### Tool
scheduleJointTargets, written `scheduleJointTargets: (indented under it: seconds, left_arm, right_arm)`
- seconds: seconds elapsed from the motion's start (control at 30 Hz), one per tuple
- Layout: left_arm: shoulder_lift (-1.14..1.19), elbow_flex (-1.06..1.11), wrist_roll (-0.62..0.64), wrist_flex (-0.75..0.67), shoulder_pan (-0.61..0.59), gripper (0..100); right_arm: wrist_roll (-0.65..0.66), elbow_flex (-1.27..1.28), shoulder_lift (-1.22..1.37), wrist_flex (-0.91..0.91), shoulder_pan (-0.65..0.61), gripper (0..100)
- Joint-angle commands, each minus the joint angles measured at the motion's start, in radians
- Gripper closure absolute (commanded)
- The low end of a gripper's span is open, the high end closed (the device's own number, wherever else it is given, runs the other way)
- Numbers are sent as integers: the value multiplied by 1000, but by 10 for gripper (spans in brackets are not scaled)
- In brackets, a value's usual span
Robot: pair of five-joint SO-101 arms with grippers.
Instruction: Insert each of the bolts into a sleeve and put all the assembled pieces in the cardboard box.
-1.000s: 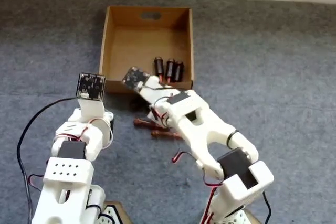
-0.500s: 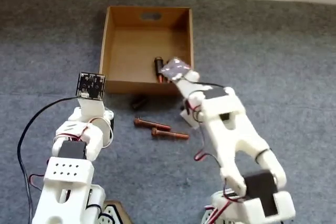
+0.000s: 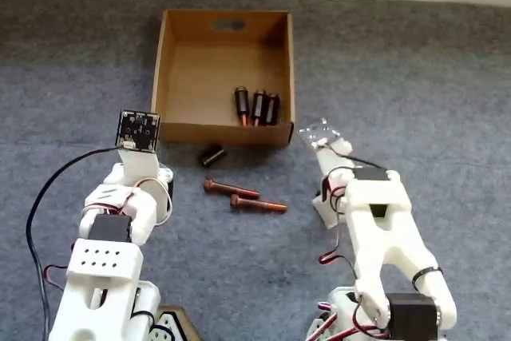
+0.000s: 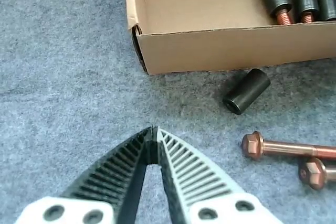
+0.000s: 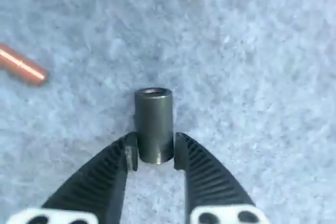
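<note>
My right gripper (image 5: 153,153) is opening around a black sleeve (image 5: 153,124) on the grey carpet. A copper bolt tip (image 5: 21,65) shows off to its side. Two copper bolts (image 3: 230,189) (image 3: 258,204) lie in front of the cardboard box (image 3: 166,61), and a loose black sleeve (image 3: 211,155) lies against its front wall. Three assembled pieces (image 3: 255,107) rest inside the box. My left gripper (image 4: 152,148) is shut with nothing in it, short of the loose sleeve (image 4: 247,91) and the bolt heads (image 4: 253,144).
The right arm (image 3: 375,213) stands to the right of the bolts, below the box's front right corner. The left arm (image 3: 128,197) is at the near left. Grey carpet covers the whole table.
The right arm has swung to the right, from over the bolts past the box's front wall to the carpet right of the bolts. The left arm has kept still.
</note>
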Motion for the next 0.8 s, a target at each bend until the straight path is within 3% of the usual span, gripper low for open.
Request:
scheduleJointTargets:
  seconds: [0.0, 0.23, 0.5, 0.63, 0.77]
  left_arm:
    - [-21, -4, 8, -17, -7, 990]
    - [-21, -4, 8, -17, -10, 990]
    - [-21, -4, 8, -17, -10, 989]
    - [-21, -4, 8, -17, -10, 989]
    - [-21, -4, 8, -17, -10, 989]
  right_arm:
    - [-3, -44, 36, -2, 15, 869]
    - [11, -205, 217, -7, 15, 869]
    - [166, -297, 390, -5, 15, 872]
    - [167, -298, 390, -2, 16, 991]
    - [141, -292, 315, 2, 30, 994]
